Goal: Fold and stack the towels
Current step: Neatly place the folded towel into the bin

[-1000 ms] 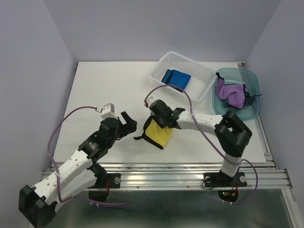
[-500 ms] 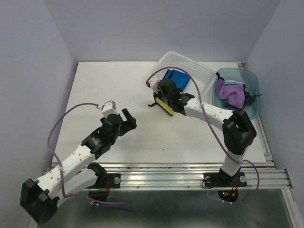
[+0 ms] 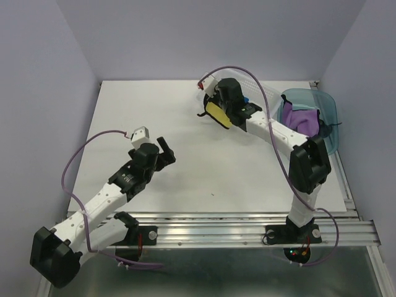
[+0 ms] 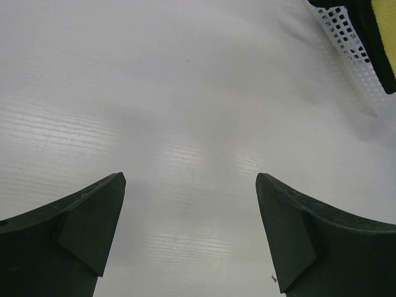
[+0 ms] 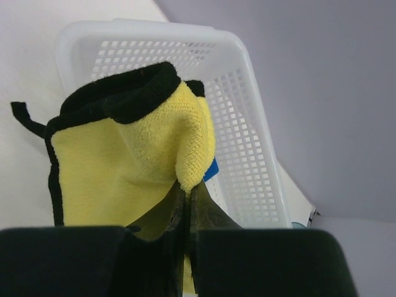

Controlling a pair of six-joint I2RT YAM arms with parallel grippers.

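Two arms stretched over the white tabletop (image 3: pixel 142 105), and only one of them carried anything. The right tool (image 3: pixel 224 104) sat toward 1 o'clock on the tabletop, its jaws pressed together on a fold of the yellow towel (image 3: pixel 218 116). The towel hung from that pinch, clear of the surface, with its black edging facing 9 o'clock.

From the right wrist camera, the towel bunched upward from the closed fingers (image 5: pixel 185 216). Its black-bound edge curled across the top, and a thin black loop (image 5: pixel 25 117) stuck out at 9 o'clock. Behind it stood the white slotted basket (image 5: pixel 247 111), with the towel held at its near rim. Whether cloth and plastic touched could not be told. A sliver of the blue towel (image 5: pixel 211 169) showed just past the yellow fold, inside the basket.

At 2 o'clock on the tabletop stood the teal bin (image 3: pixel 331 106), just beside the basket. The purple towel (image 3: pixel 301 120) lay crumpled inside it.

The left tool (image 3: pixel 164 150) was well apart from all of this, near 8 o'clock. Its jaws were spread wide with nothing between them. Its own camera showed bare tabletop between the two dark fingers (image 4: pixel 86 229), with a corner of the basket and a strip of yellow at 1 o'clock of that view.
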